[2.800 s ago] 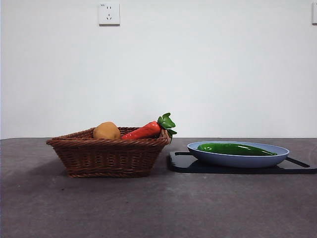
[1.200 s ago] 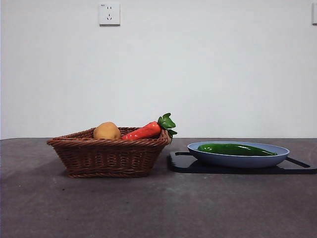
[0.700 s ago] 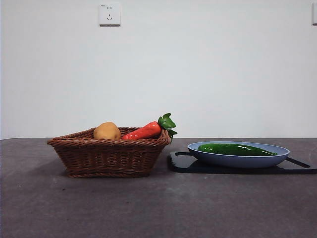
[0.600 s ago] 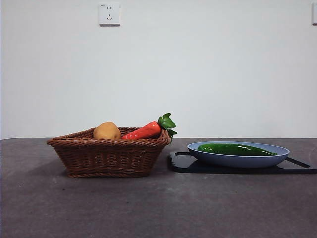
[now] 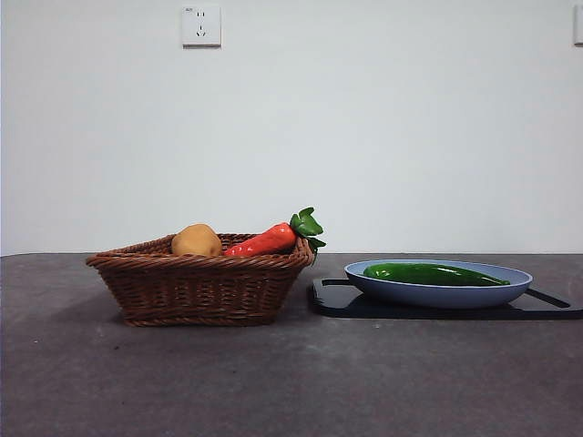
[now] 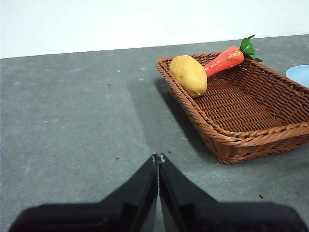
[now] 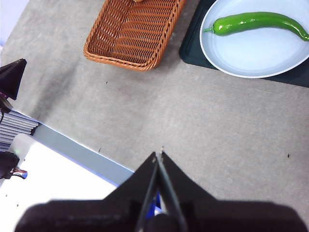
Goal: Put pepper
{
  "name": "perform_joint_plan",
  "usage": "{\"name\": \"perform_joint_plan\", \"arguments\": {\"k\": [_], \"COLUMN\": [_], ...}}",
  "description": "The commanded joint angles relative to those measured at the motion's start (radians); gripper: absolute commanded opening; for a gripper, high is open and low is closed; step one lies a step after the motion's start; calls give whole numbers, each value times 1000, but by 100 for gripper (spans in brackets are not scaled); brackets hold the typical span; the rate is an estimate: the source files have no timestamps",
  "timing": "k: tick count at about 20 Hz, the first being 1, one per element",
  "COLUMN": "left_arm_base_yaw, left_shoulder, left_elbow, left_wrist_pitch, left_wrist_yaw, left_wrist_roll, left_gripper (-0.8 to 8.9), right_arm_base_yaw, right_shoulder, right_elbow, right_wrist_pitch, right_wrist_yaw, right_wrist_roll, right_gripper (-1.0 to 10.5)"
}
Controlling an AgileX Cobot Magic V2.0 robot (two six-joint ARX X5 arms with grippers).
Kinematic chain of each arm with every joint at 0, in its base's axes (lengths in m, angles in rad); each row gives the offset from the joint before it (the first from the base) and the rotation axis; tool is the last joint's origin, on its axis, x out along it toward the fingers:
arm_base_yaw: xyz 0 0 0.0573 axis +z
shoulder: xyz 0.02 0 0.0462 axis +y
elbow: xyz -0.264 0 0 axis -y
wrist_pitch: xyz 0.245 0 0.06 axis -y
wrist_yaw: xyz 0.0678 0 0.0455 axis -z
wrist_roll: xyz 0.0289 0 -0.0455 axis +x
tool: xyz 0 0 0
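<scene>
The long glossy green pepper lies in a pale blue plate at the right of the table; the right wrist view shows it too, lying across the plate. My right gripper is shut and empty, high above the table's front edge, well away from the plate. My left gripper is shut and empty, low over bare table beside the wicker basket. Neither gripper shows in the front view.
The wicker basket stands left of the plate and holds a tan potato and a red-orange vegetable with green leaves. A black board lies under the plate. A white surface lies past the table's edge.
</scene>
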Motion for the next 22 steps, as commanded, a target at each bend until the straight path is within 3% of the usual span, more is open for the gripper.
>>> {"name": "perform_joint_plan", "arguments": {"k": [1,6,7,11,15,19,22], "left_arm_base_yaw": [2,2,2,2,2,2,2], "left_shoulder": [-4,-4,-4,-4,-4,-4,-4], "left_elbow": [-4,-4,-4,-4,-4,-4,-4], "left_wrist_pitch": [-7,-7,-7,-7,-7,-7,-7], "left_wrist_yaw": [1,1,1,1,1,1,1], "left_wrist_roll": [-5,-6,-6,-6,-5,-5,-5], "left_gripper": [8,8,8,8,8,8,8], "right_arm_base_yaw": [3,-2,-12,-83,-149,-186,-197], "right_shoulder": [5,-4,-16,-130,-315,-515,-607], "right_elbow": [21,21,21,-33,-298,-688,-866], "right_wrist_pitch": [10,11,27,209,484,866,1035], "right_wrist_yaw": [0,2,12,32,30,31,92], "right_wrist_roll": [6,-5,-49,-72,-64,-27,19], "right_gripper": [11,11,11,11,11,11,11]}}
